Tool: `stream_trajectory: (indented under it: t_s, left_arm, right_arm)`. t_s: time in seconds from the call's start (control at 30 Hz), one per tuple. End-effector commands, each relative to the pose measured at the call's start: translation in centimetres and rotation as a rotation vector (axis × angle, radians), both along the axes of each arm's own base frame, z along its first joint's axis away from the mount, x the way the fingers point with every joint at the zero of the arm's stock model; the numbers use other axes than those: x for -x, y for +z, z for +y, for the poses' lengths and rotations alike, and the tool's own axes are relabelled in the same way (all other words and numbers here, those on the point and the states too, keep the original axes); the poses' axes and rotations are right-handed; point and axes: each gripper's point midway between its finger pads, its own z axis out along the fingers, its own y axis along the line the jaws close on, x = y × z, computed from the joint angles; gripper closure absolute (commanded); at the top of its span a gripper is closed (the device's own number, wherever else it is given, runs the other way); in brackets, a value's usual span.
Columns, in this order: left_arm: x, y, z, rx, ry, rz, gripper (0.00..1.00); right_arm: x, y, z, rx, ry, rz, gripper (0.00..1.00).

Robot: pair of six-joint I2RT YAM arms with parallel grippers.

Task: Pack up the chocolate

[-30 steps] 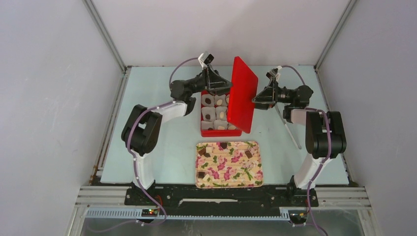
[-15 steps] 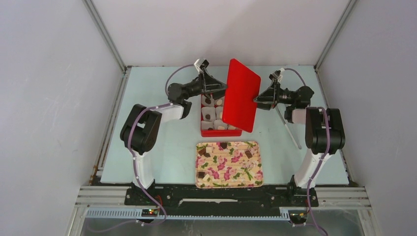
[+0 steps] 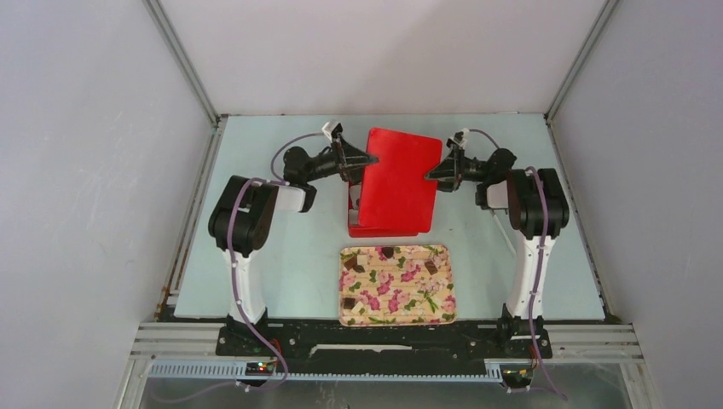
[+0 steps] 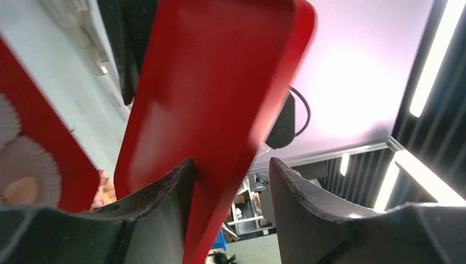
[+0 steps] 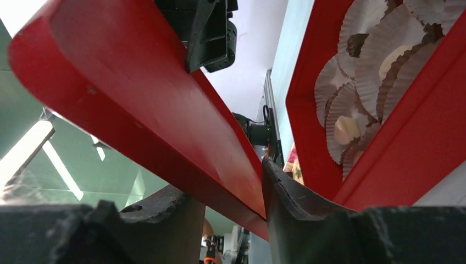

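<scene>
Tipped down from upright, the red lid now lies almost flat over the red box. The right gripper clamps one edge of the lid. The left gripper straddles the other edge, though I cannot tell whether it pinches. Cream chocolate sits in the box's paper cups, while dark pieces remain on the floral tray, so packing looks unfinished.

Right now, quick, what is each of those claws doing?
Left gripper: straddles an edge of the red lid; whether it clamps cannot be told.
Right gripper: closed on the same lid.
</scene>
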Motion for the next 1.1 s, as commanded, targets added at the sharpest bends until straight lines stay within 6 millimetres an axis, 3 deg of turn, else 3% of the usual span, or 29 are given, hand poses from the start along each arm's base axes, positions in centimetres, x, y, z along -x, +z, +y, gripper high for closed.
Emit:
stream_trajectory:
  t_s: [0.0,0.27,0.33,0.43,0.77,0.83,0.9,1.07]
  left_arm:
    - [-0.6,-3.4,0.8,-0.102,0.021,-0.014,0.43]
    - [-2.2,-7.4,2.6,-0.317,0.094,-0.027,0.4]
    - [-2.1,-9.1,3.2,-0.422,0.097,-0.005,0.38]
    - [-2.3,-9.7,3.8,-0.515,0.109,-0.04,0.37]
    - [-2.8,-8.8,4.4,-0.592,0.127,-0.098,0.4]
    - [-3.0,-8.8,4.5,-0.603,0.135,-0.108,0.4]
    - [-3.3,-8.8,4.6,-0.622,0.141,-0.122,0.41]
    - [-4.1,-8.8,4.8,-0.675,0.144,-0.154,0.46]
  right_arm:
    - [-0.6,0.7,2.4,-0.005,0.067,-0.088,0.58]
    - [-1.4,-0.6,2.8,0.0,0.088,-0.03,0.59]
    - [-1.5,-0.7,2.7,0.005,0.086,-0.026,0.59]
    - [-1.8,-0.7,2.7,0.01,0.079,-0.003,0.59]
    - [-2.1,-2.3,3.5,0.077,0.034,0.108,0.59]
    - [-2.4,-3.0,3.4,0.148,0.003,0.133,0.58]
    - [-2.7,-4.4,3.0,0.298,-0.031,0.05,0.57]
    - [-3.3,-5.2,2.8,0.455,-0.049,0.006,0.6]
